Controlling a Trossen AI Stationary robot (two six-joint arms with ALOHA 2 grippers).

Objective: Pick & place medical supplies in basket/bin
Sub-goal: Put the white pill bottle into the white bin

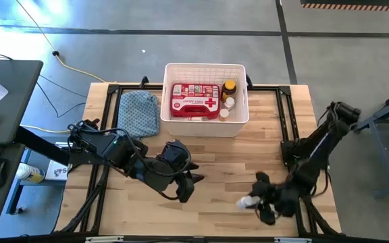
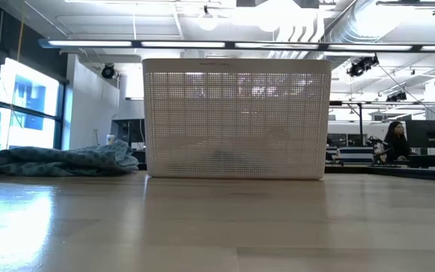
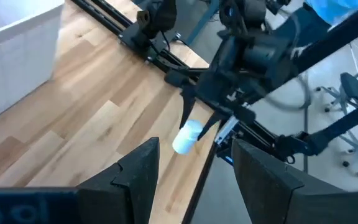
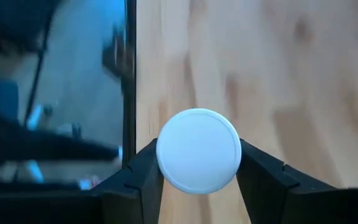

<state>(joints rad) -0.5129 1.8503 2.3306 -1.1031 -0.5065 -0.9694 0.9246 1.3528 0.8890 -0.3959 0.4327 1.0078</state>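
The light wooden table [image 1: 208,155] carries the white slotted basket [image 1: 206,126] at its far middle. Just left of it lies the crumpled blue patterned cloth [image 1: 139,113].

Overhead, tabletop-level, 2 wrist close-ups

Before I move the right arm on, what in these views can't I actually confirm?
- Basket contents, low view: the grid wall shows only vague shadows; the red case is unreadable there.
- Small white bottles beside the amber bottle, high view: too small to count surely.
- White bottle in the right gripper, right wrist view: only its round end shows; no label.
- Left gripper, empty: finger bases cut off by the picture's edge.
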